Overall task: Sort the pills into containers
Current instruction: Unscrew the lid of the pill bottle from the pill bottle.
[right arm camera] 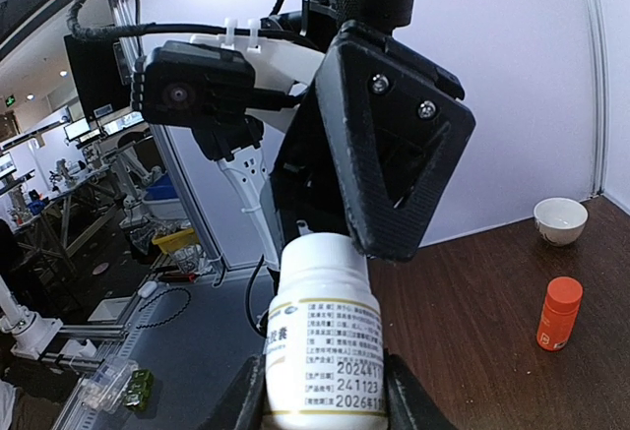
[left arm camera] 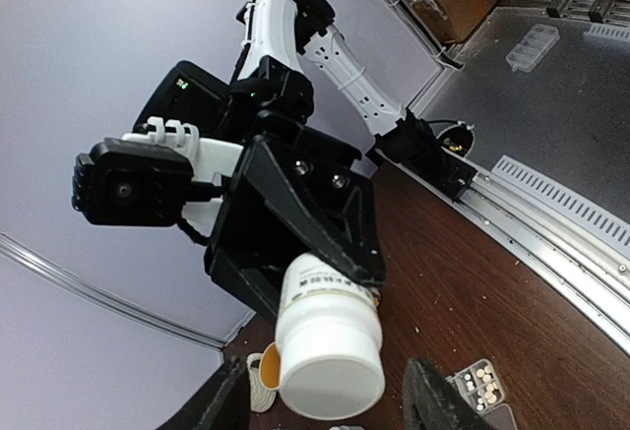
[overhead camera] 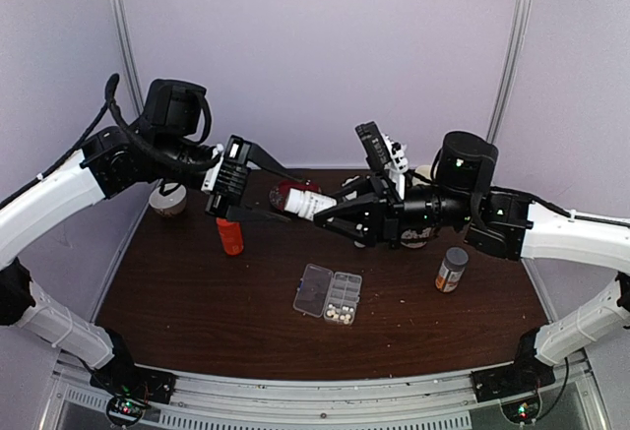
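Pill box (overhead camera: 328, 294): desk centre, lid flat open; pills (overhead camera: 345, 305) in several cells (overhead camera: 340, 292).
Bottle (overhead camera: 307, 203): white, capped, aloft, clamped in right gripper (right arm camera: 325, 396).
Left gripper (left arm camera: 330, 405): fingers apart, straddling cap (left arm camera: 330, 371).

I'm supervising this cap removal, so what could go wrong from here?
The right gripper holds the white plastic pill bottle sideways in mid-air, away from the clear plastic pill box. Uncapped there, its contents might spill onto the dark brown table. The left gripper stands open around the white cap, not touching; an off-centre squeeze could twist the bottle loose.
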You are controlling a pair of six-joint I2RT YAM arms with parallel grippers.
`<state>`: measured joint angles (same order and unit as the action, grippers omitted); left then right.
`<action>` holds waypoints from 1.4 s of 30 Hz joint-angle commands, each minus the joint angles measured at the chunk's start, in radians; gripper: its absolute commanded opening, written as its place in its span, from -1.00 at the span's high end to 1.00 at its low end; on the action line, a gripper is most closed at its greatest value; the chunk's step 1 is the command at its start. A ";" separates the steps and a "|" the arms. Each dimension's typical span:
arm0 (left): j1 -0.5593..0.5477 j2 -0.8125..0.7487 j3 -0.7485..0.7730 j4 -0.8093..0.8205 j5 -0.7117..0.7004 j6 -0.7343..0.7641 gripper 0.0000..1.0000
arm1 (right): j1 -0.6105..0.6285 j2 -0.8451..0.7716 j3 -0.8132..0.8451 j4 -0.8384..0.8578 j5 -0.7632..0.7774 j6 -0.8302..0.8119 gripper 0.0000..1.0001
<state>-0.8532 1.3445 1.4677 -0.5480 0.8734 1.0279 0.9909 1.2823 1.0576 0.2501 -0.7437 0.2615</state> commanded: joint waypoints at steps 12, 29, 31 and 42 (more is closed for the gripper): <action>-0.012 -0.018 -0.026 0.078 0.031 -0.012 0.46 | -0.006 0.010 0.017 0.047 -0.004 0.020 0.95; -0.011 0.012 -0.040 0.298 -0.011 -0.652 1.00 | -0.006 0.024 0.109 -0.219 0.188 -0.502 0.96; -0.012 0.022 -0.031 0.320 -0.030 -0.776 1.00 | -0.006 0.021 0.089 -0.193 0.228 -0.589 0.96; -0.012 0.199 0.283 0.063 -0.191 -1.515 1.00 | -0.002 0.026 -0.036 0.107 0.514 -0.894 1.00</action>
<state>-0.8402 1.4834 1.6451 -0.4847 0.7151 -0.1631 0.9653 1.2472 1.0355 0.3119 -0.3801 -0.4847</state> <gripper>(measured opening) 0.245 0.328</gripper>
